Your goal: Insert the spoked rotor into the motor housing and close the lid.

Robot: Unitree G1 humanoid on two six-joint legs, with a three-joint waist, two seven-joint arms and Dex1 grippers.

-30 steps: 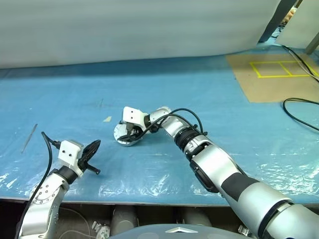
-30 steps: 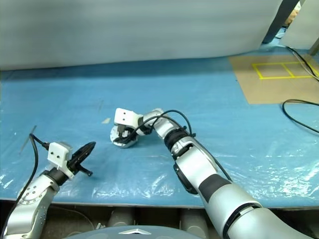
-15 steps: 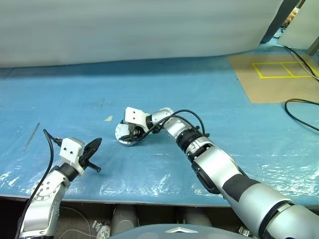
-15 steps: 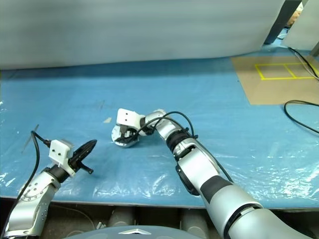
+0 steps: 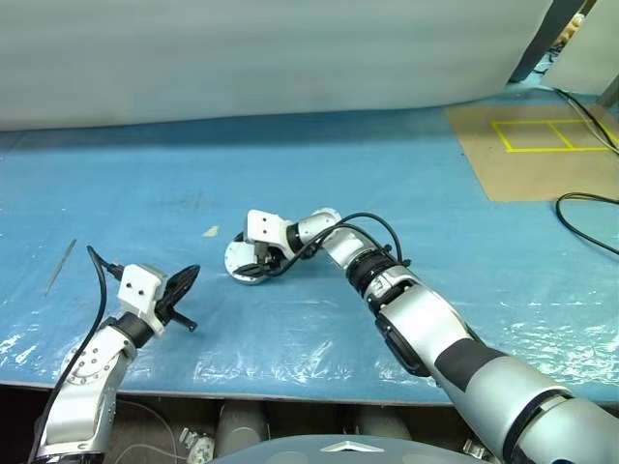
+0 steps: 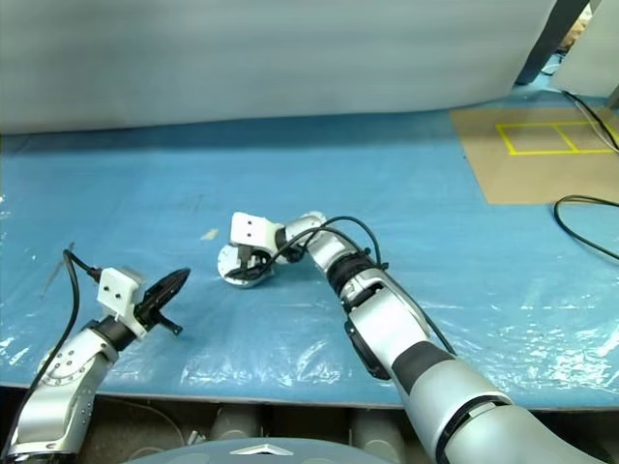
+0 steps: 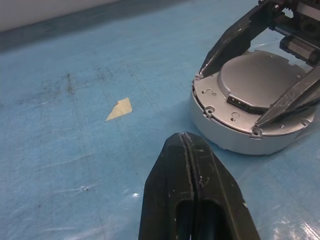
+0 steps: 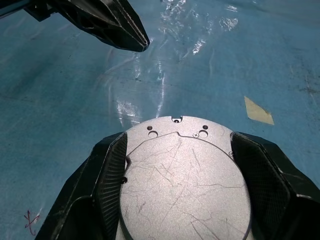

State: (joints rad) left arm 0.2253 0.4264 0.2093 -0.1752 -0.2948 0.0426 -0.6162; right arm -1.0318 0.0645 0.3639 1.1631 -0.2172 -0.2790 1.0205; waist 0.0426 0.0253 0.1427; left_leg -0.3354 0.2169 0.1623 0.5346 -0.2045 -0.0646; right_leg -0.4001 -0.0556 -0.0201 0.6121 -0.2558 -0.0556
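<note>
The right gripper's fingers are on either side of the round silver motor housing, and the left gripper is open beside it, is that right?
Not quite. The left gripper is shut, as the left wrist view shows. The right gripper does straddle the motor housing.

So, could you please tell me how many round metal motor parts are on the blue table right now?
1: the lidded motor housing sits mid-table, and the right claw straddles it. The rotor may be hidden under the lid. The left claw is shut and empty nearby.
</note>
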